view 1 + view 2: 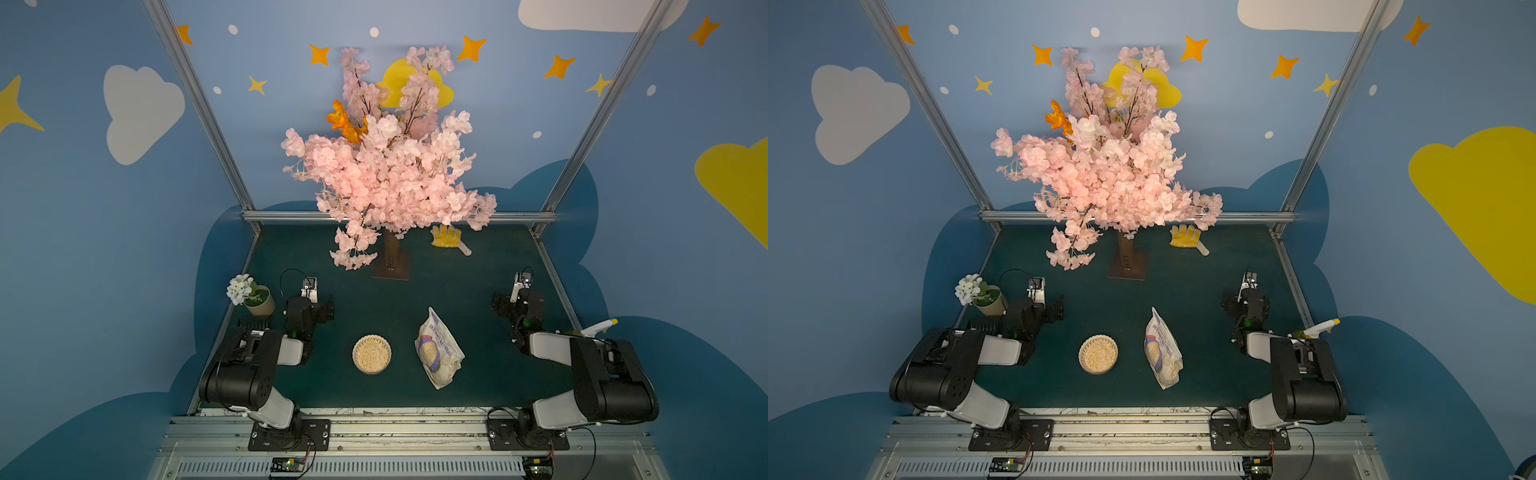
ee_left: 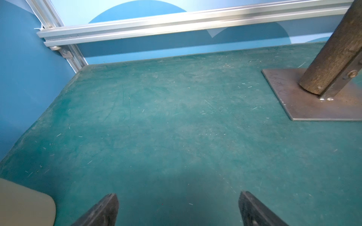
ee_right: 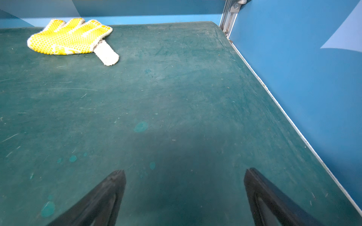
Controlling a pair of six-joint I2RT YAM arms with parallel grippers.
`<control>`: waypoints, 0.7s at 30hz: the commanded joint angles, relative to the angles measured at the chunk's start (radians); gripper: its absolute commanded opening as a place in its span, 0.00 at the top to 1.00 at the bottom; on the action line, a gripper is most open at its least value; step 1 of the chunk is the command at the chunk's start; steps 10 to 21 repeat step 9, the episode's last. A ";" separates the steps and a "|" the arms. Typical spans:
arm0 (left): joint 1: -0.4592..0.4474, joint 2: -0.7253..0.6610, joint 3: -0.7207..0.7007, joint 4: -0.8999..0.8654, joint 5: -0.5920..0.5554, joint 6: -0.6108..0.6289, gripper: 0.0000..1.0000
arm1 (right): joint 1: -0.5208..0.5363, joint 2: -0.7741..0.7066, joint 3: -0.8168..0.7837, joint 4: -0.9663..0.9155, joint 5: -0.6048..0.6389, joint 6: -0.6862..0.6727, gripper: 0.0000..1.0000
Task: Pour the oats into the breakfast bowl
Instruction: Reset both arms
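Closest to the near edge of the bench (image 1: 399, 395), around its middle, stand the task's two things. The breakfast bowl (image 1: 372, 354) sits upright. Just to its right, apart from it, the bag of oats (image 1: 439, 351) lies on the mat with its long axis running near to far. In both top views the bowl's inside looks pale and grainy. Whether that is flakes or its own lattice pattern, I cannot tell.

Further back, each arm is folded near its own side edge, well clear of both things. The wrist views show the left gripper (image 2: 178, 195) and the right gripper (image 3: 185, 172) spread wide over bare mat, holding nothing.

A flowerpot (image 1: 259, 305) stands by the left edge, and a spray bottle (image 1: 598, 328) shows behind the right arm. A blossom tree (image 1: 390, 166) on its plate and a yellow glove (image 1: 446, 237) occupy the far edge.

Both arms are moving, their grippers open and empty. If pouring is yet to come, the right arm must reach in and pinch the crinkly bag. It must then be lifted mouth-down over the bowl.
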 commanded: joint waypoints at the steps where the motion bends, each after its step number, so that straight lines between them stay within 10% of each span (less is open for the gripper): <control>1: -0.006 0.009 0.030 0.031 0.040 0.035 0.00 | 0.009 0.001 0.013 0.035 0.004 -0.010 0.02; 21: -0.009 0.017 0.024 0.055 0.060 0.046 0.00 | 0.013 0.001 0.014 0.006 0.008 -0.013 0.02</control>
